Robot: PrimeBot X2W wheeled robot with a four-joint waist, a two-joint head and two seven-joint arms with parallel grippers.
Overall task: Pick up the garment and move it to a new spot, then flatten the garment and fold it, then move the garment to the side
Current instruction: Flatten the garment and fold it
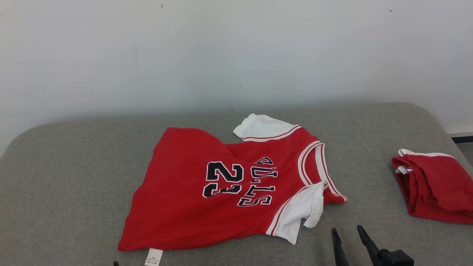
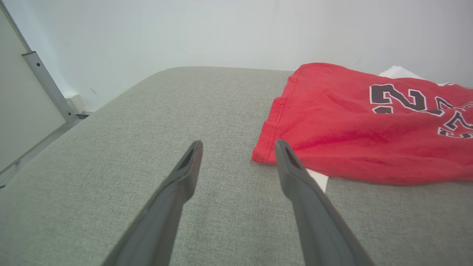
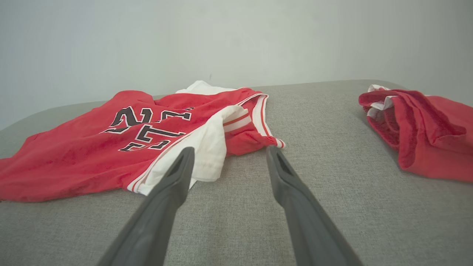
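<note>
The garment [image 1: 221, 192] is a red jersey with white sleeves and a dark "23". It lies spread, somewhat wrinkled, on the grey padded table [image 1: 74, 184], collar toward the right. My right gripper [image 1: 347, 231] stands open just in front of the jersey's near white sleeve [image 3: 207, 147], nothing between its fingers [image 3: 230, 149]. My left gripper [image 2: 239, 142] is open too, at the jersey's hem corner [image 2: 266, 151], holding nothing. A white label [image 1: 153, 256] sticks out from under the hem.
A second red garment [image 1: 436, 184], folded in a bundle, lies at the table's right edge [image 3: 425, 129]. A pale wall runs along the back of the table. Off the table's left end stands a panel with a metal frame [image 2: 44, 85].
</note>
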